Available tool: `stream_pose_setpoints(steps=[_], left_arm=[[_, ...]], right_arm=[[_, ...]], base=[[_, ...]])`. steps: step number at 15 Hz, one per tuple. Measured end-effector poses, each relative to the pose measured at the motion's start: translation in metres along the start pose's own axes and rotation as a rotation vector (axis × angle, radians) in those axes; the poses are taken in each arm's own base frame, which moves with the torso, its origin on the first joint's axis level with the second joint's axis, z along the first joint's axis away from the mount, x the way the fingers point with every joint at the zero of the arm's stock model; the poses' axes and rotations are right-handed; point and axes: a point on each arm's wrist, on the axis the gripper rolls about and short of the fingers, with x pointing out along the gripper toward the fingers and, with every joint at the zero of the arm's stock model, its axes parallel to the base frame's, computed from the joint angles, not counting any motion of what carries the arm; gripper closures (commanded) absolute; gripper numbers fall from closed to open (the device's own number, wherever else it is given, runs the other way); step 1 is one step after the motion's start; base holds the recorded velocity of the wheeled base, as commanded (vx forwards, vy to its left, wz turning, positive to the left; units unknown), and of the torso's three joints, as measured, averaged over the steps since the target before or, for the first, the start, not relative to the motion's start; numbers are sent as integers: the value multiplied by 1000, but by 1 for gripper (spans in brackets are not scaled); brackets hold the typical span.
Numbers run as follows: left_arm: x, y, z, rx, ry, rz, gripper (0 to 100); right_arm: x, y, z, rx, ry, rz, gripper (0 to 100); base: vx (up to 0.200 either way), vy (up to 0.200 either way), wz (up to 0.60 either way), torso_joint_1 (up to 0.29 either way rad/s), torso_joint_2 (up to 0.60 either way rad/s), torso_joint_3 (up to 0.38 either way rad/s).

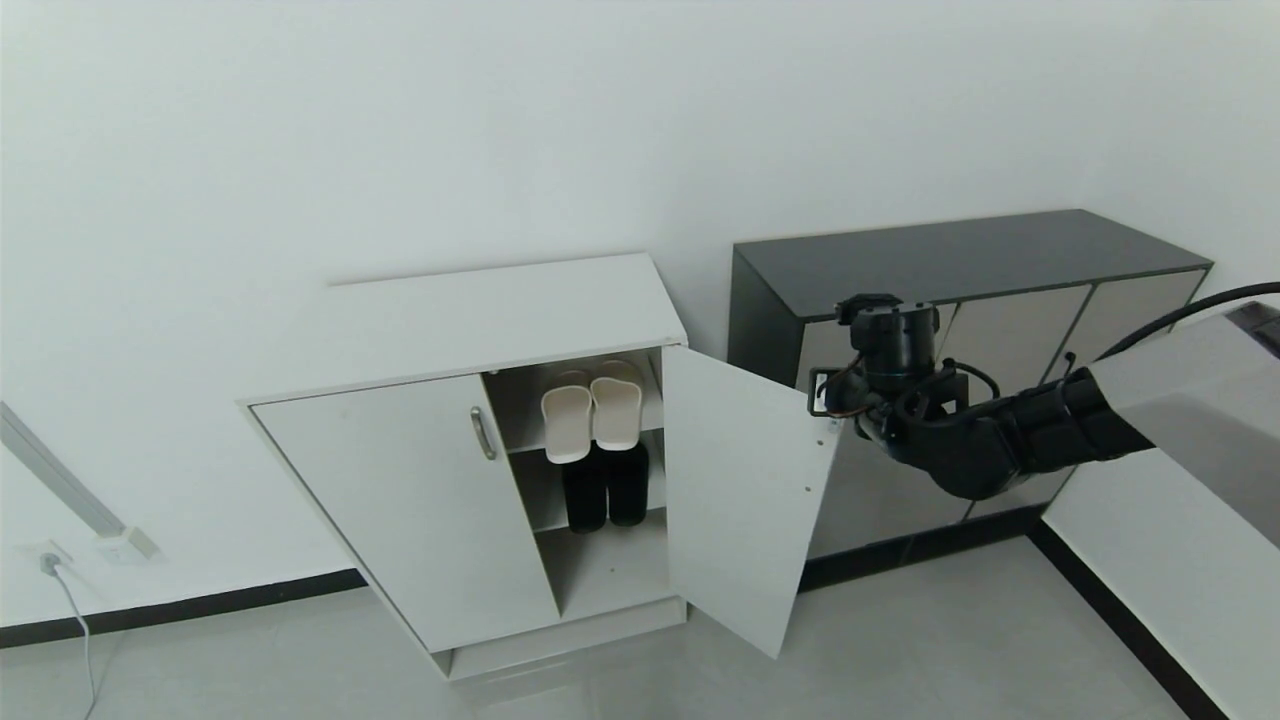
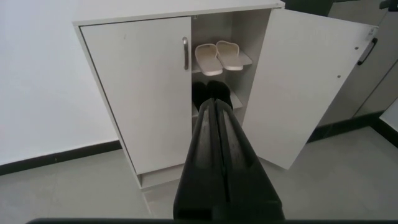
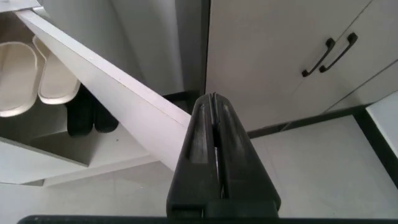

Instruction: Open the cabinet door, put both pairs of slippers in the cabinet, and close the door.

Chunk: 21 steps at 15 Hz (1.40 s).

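Head view shows the white cabinet (image 1: 480, 310) with its left door (image 1: 400, 500) shut and its right door (image 1: 740, 490) swung wide toward the robot. Inside, the white slippers (image 1: 592, 415) lie side by side on the upper shelf and the black slippers (image 1: 605, 490) sit on the shelf just below, so both pairs look stowed and the step in hand is, by my reading, the last one: closing the door. The right gripper (image 1: 835, 405) hangs at the free edge of the right door, on its outer face, between that door and the grey cabinet (image 1: 960, 250) beside it. In the right wrist view the right gripper (image 3: 213, 102) has its fingers pressed together and grasps nothing, with the door's edge running just past their tip; whether they touch the panel I cannot tell. The left gripper (image 2: 214, 106) is likewise clenched and empty, held well back from the cabinet and pointing at the open compartment. The next move likely calls for the right arm to press its closed fingers against the outer face near the free edge and sweep the panel round on its hinge until it meets the frame, keeping the push flat so the fingers do not slip off the edge.
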Motion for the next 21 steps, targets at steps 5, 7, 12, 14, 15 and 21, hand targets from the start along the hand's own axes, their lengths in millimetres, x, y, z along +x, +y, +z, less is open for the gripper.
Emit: stream_pose_setpoints(steps=[5, 7, 12, 14, 15, 21], left_arm=[[0, 0, 0, 0, 0, 1, 100], [0, 0, 0, 0, 0, 1, 100], [0, 0, 0, 0, 0, 0, 100], [0, 0, 0, 0, 0, 0, 100], [0, 0, 0, 0, 0, 0, 100], [0, 0, 0, 0, 0, 0, 100]], right_arm=[[21, -4, -13, 10, 19, -22, 100], [24, -5, -17, 8, 26, -26, 100], [27, -4, -22, 3, 38, -27, 100], [27, -4, -24, -2, 48, -28, 100], [27, -4, -25, -7, 58, -30, 100], [17, 5, -29, -25, 86, -7, 100]], base=[[0, 0, 0, 0, 0, 0], [0, 0, 0, 0, 0, 0], [0, 0, 0, 0, 0, 0], [0, 0, 0, 0, 0, 0], [0, 0, 0, 0, 0, 0], [0, 0, 0, 0, 0, 0]])
